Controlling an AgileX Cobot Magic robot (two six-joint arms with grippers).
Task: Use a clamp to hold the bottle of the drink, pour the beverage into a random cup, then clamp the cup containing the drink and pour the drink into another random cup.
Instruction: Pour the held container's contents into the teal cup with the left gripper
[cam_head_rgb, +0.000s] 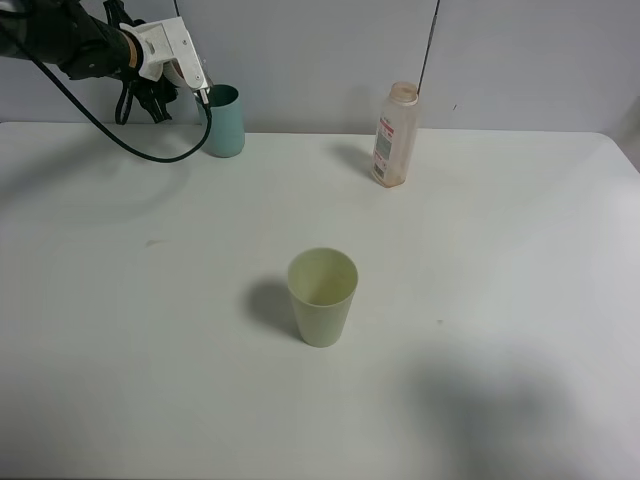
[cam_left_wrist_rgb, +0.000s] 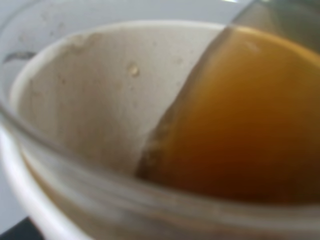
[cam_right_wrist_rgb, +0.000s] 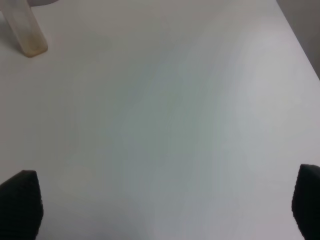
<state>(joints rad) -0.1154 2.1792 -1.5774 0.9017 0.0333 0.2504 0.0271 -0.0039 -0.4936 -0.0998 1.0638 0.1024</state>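
At the tabletop's (cam_head_rgb: 520, 300) far left edge, left gripper (cam_head_rgb: 203, 90) clenches one tilted paper cup (cam_left_wrist_rgb: 90, 90) of tea (cam_left_wrist_rgb: 240, 125) by one teal cup (cam_head_rgb: 225, 125); one green cup (cam_head_rgb: 322, 295) mid-table; one bottle (cam_head_rgb: 393, 135) far edge; right gripper (cam_right_wrist_rgb: 160, 210) spread wide.

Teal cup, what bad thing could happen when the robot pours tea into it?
The tea is tilted up near the lip of the paper cup, so it might splash past the teal cup onto the table. The left end effector is close to the teal cup's rim and could knock it over.
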